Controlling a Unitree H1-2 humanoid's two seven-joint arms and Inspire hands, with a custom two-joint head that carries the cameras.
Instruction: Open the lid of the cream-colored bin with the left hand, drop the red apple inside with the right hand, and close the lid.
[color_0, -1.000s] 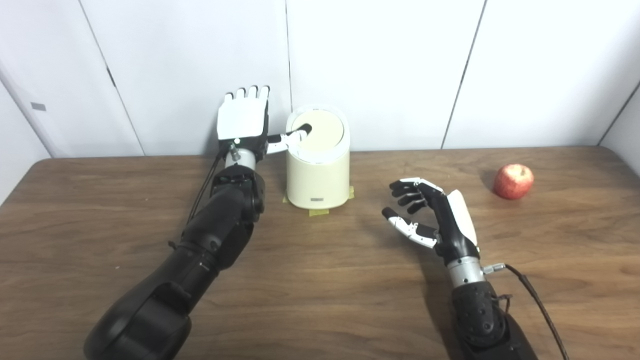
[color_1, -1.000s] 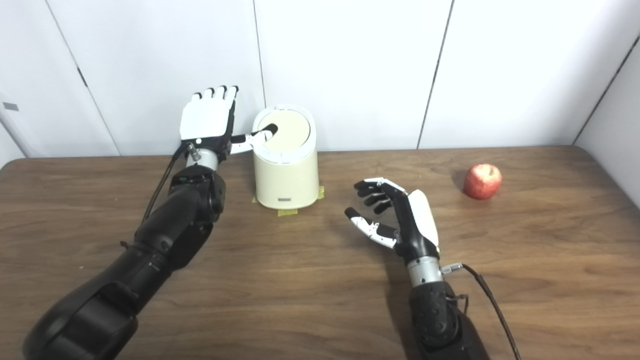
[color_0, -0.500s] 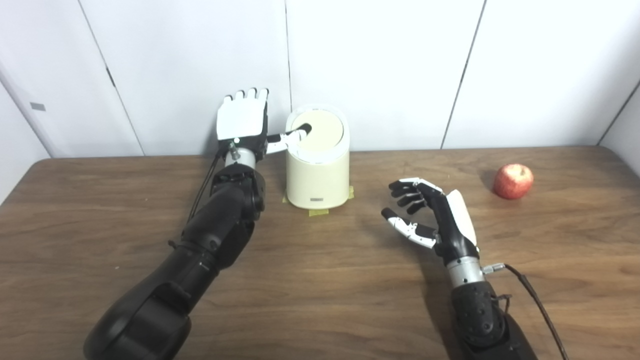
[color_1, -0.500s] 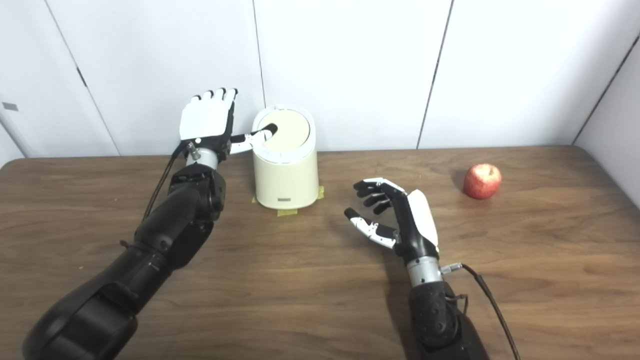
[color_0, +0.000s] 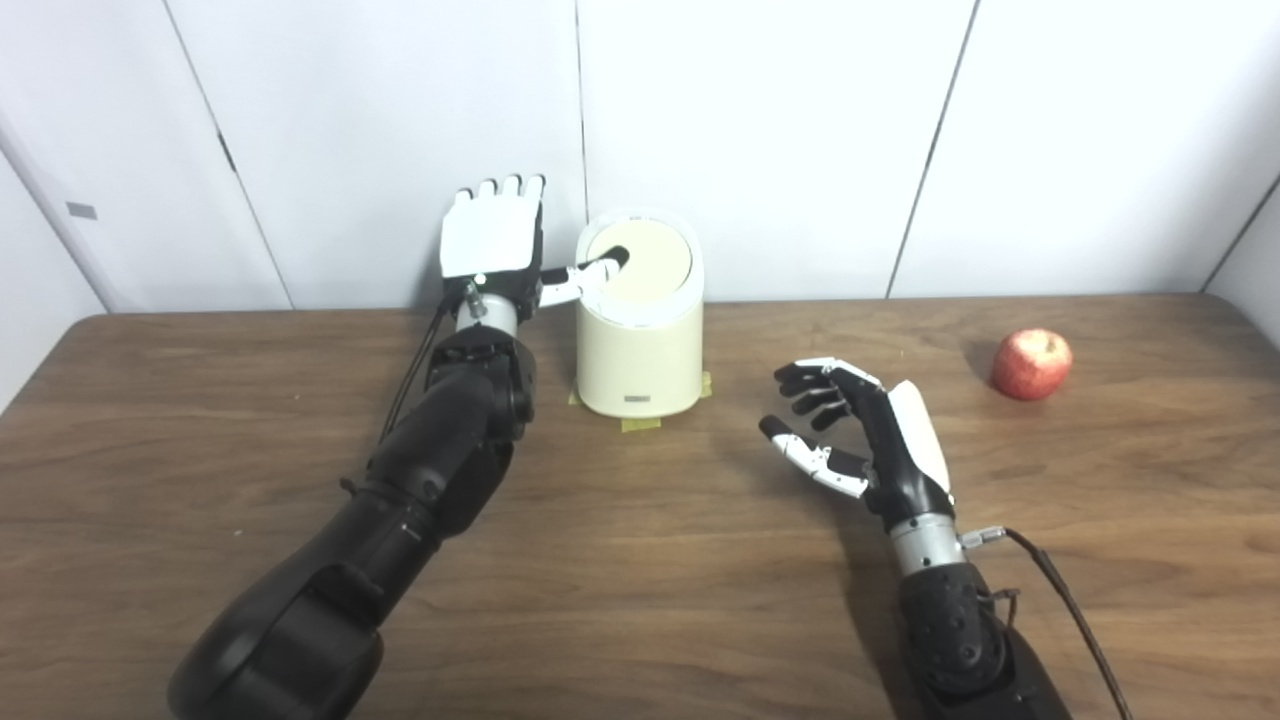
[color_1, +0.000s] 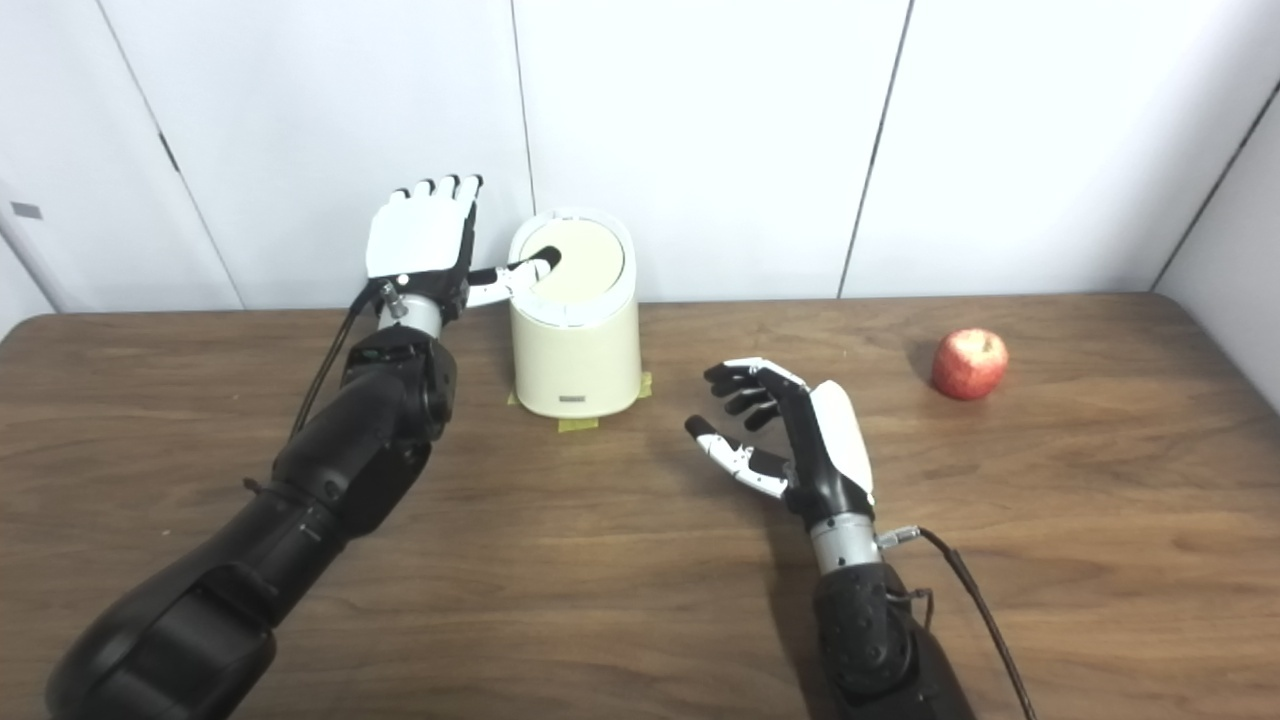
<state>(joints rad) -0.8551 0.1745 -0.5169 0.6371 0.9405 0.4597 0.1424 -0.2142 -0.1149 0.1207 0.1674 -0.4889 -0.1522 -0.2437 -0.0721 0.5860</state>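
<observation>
The cream-colored bin (color_0: 640, 350) stands at the back of the table by the wall, its round lid (color_0: 648, 272) shut and tilted toward me. My left hand (color_0: 493, 240) is upright just left of the bin, open, fingers pointing up, with its thumb reaching sideways onto the lid's left edge. The red apple (color_0: 1031, 364) lies on the table at the far right. In the middle of the table my right hand (color_0: 860, 430) hovers partly closed, fingers curled, palm facing left, well short of the apple.
The wooden table (color_0: 640, 600) runs up to white wall panels (color_0: 780, 140) right behind the bin. Yellow tape pieces (color_0: 640, 424) mark the bin's base. A cable (color_0: 1070, 610) trails from my right wrist.
The whole picture has shifted slightly, so the camera moved. My right hand has stayed in place. The left hand, bin lid and apple stay as they were.
</observation>
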